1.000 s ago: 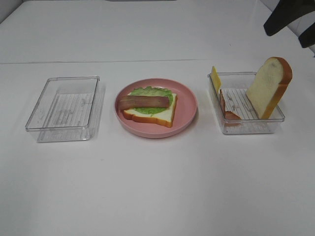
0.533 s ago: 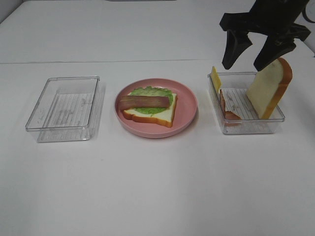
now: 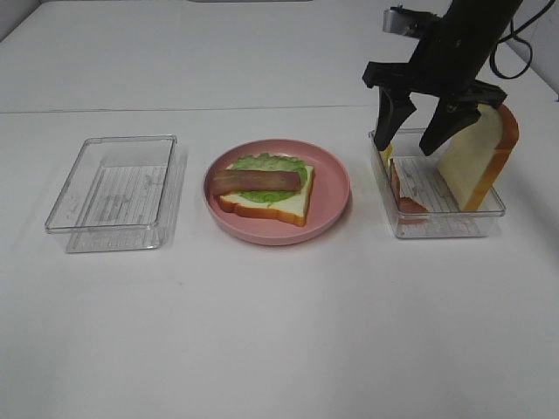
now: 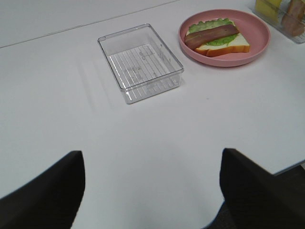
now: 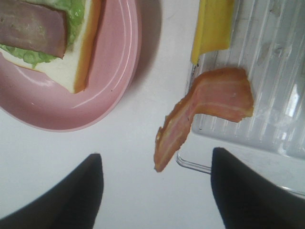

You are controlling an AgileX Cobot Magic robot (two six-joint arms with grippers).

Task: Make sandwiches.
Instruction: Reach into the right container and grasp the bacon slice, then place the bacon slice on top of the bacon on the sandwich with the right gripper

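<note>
So the white table (image 3: 279, 349) has two clear trays on it with a pink plate (image 3: 336, 183) between them. The left tray (image 3: 109, 231) sits well apart from the action. The right tray (image 3: 441, 229) has a bread slice (image 3: 479, 148) standing up in it, leaning toward its far right side. The right gripper (image 3: 407, 148) hangs over that tray's plate-side end, fingers spread apart and not gripping anything. The left gripper (image 4: 150, 191) is off on its own above the table, fingers wide apart too. The sandwich (image 3: 266, 188) is half built on the plate: bottom bread (image 3: 284, 205), lettuce (image 3: 262, 163), one bacon strip (image 3: 253, 181) on top. A second bacon strip (image 5: 209, 98) is draped over the right tray's wall and, in the wrist view, lies between the right gripper's fingers. The cheese slice (image 5: 213, 24) is at that same wall, just beside it.
</note>
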